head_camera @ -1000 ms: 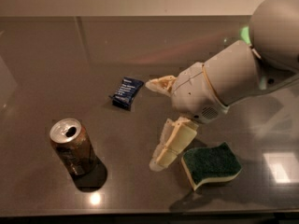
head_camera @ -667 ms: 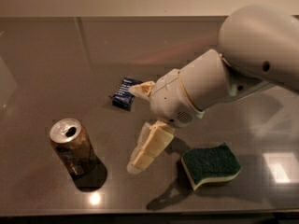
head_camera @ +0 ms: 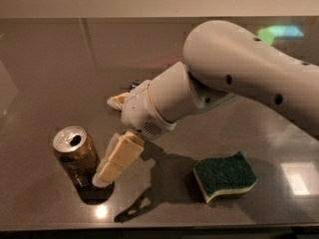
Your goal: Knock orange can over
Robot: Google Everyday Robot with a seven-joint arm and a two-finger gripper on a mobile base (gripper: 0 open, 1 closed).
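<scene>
Orange can (head_camera: 76,156) upright on the dark bench (head_camera: 45,68), silver top and pull-tab opening facing up. Just right of the can, end effector (head_camera: 105,141) with fingers spread wide apart, pinching nothing. Lower finger (head_camera: 117,158) angled down toward the can's base, tip just beside the can's right side; cannot tell whether touching. Upper finger (head_camera: 117,101) behind and to the right of the can, clear of it. White arm (head_camera: 239,68) reaching in from far right of the can. Green sponge (head_camera: 225,176) lying flat on the bench, well to the right of the can and apart from the end effector. Small dark blue item (head_camera: 134,85) peeking out behind the wrist, farther back than the can, mostly hidden.
</scene>
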